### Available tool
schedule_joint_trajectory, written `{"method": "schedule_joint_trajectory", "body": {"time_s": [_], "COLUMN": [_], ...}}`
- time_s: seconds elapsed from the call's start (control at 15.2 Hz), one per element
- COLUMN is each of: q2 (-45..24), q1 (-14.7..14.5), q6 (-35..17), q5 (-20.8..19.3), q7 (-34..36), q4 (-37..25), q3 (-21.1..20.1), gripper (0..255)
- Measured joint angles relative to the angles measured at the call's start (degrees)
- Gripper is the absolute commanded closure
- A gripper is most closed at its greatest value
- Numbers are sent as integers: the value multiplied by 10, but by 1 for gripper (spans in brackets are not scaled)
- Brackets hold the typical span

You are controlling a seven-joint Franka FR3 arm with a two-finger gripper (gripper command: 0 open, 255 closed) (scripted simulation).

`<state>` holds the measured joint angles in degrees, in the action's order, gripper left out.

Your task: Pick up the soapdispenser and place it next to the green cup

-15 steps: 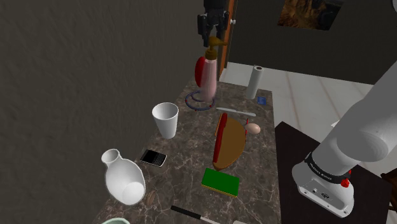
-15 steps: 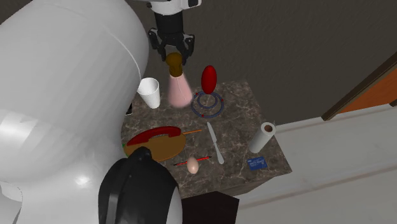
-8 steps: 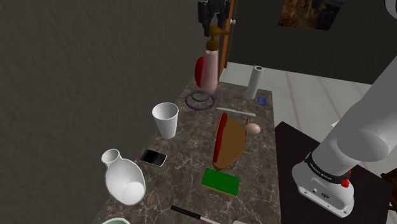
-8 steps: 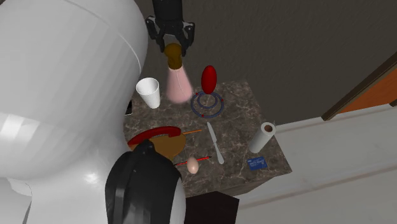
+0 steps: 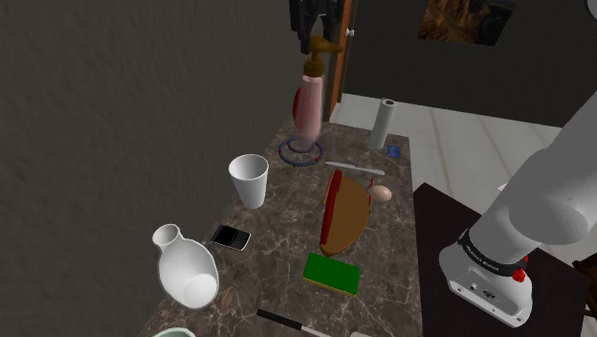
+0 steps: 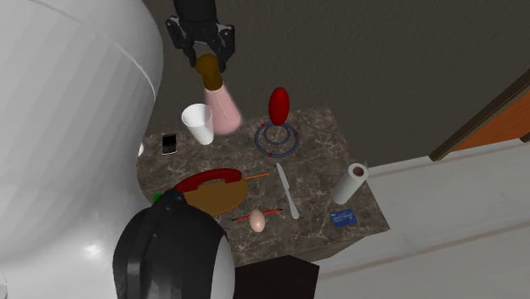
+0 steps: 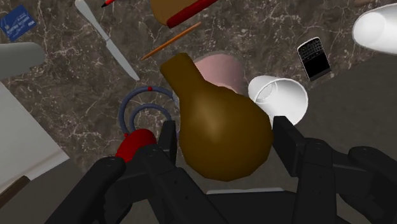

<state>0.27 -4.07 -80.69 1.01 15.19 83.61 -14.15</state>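
Gripper [image 6: 205,58] pinches the dispenser [image 5: 308,105] by its bulbous brown pump; the smooth pink body hangs below, over the veined, marbled table [image 5: 282,239].

Arm [image 5: 550,196]: smooth white shell links, lower right of the shoulder view. Dark band [image 5: 490,253] at one joint, small red button [image 5: 519,276] beside it. Glossy black joint cap [image 6: 170,255], second exterior view's lower left. Gripper [image 7: 224,137]: all black, angular housing.

shoulder view: high beside the stand [image 5: 435,215], looking down along the table [image 5: 287,206], mid distance.
second exterior view: high behind the arm [image 6: 68,127], which bulks close; faces across the table to the grey wall [image 6: 382,51].
wrist view: on the hand, close, looking down.
shared by all: soap bottle [image 5: 308,105], white cup [image 5: 250,179], blue rings [image 5: 301,151].
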Motion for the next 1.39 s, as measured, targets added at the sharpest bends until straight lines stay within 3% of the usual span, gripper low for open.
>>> {"method": "schedule_joint_trajectory", "body": {"time_s": [0.86,1.39], "q2": [58,20], "q1": [-77,-133], "q6": [-12,-11], "q5": [30,22], "q7": [167,294], "q4": [62,20], "q3": [-88,-159], "gripper": [255,255]}}
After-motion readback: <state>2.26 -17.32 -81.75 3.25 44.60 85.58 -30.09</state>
